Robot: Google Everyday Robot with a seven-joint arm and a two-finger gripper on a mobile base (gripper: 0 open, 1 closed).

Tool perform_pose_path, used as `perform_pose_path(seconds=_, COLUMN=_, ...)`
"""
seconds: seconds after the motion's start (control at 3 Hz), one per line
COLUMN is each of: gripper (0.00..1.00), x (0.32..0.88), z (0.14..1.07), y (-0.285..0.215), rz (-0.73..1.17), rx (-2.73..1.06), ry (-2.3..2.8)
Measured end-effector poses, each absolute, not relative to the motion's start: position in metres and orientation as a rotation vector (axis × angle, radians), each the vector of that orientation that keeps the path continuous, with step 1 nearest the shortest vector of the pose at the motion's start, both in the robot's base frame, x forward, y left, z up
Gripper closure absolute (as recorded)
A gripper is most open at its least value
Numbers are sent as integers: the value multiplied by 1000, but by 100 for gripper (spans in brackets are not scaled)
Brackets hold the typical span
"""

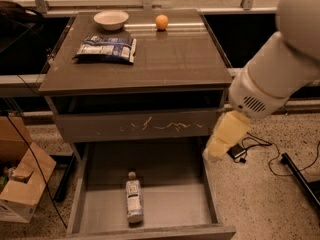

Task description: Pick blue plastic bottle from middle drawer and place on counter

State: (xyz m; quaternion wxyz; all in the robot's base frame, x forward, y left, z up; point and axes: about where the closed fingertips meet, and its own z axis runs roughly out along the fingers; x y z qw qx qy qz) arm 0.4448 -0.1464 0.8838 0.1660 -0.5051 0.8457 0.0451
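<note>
While plastic bottle (133,200) lies in smooth drawer (172,204), pale gripper (216,151) alongside

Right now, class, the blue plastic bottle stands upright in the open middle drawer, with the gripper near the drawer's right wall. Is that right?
No. The camera view shows the blue plastic bottle lying flat in the middle drawer, not upright. The drawer is open, and the gripper is near its right wall.

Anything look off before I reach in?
White scratch marks mar the grey drawer front above. The small clear blue-labelled plastic bottle lies on its side in the wide grey middle drawer; the gripper hangs above its right wall.
</note>
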Motion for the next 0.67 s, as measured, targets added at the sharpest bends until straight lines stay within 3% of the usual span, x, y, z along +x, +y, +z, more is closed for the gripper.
perform_pose_path(seconds=0.67, gripper=0, x=457, z=810, y=-120, rz=274, rx=-1396, ry=2507)
